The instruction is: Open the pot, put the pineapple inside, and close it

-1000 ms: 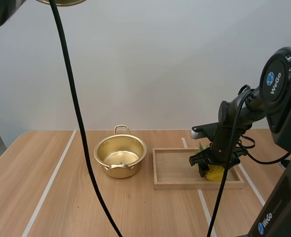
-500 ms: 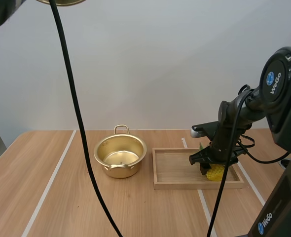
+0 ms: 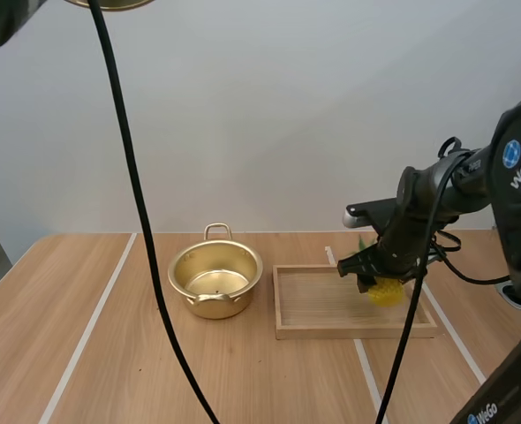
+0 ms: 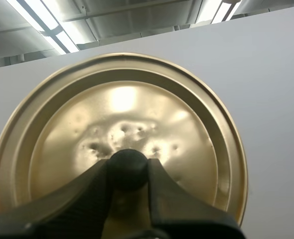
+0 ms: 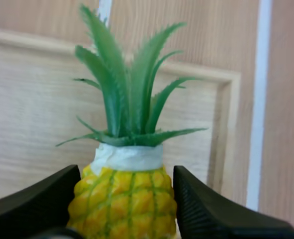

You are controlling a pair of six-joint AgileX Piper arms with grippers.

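Our right gripper [image 3: 377,276] pinches the pineapple [image 3: 387,291] just above the wooden tray [image 3: 331,333]; the open pot [image 3: 215,279] sits beside the tray. Our left gripper [image 4: 128,169] clamps the lid [image 4: 137,114] by its knob [image 4: 128,159].

The lid [image 3: 110,3] is cropped at the high view's 11 o'clock edge; the right tool [image 3: 376,274] partly hides the pineapple [image 3: 387,292].

Tray [image 3: 331,333]: light wood, shallow, rectangular; lies flat on table's right half, long side twd camera.
Table [image 3: 110,353]: pale wood, grain runs front-back.
Tape lines: white; one [image 3: 88,331] slants across left part, one [image 3: 366,371] shows behind & in front of tray, one [image 3: 455,331] just off tray's right end.
Wall [image 3: 269,115]: plain grey-white, behind table.
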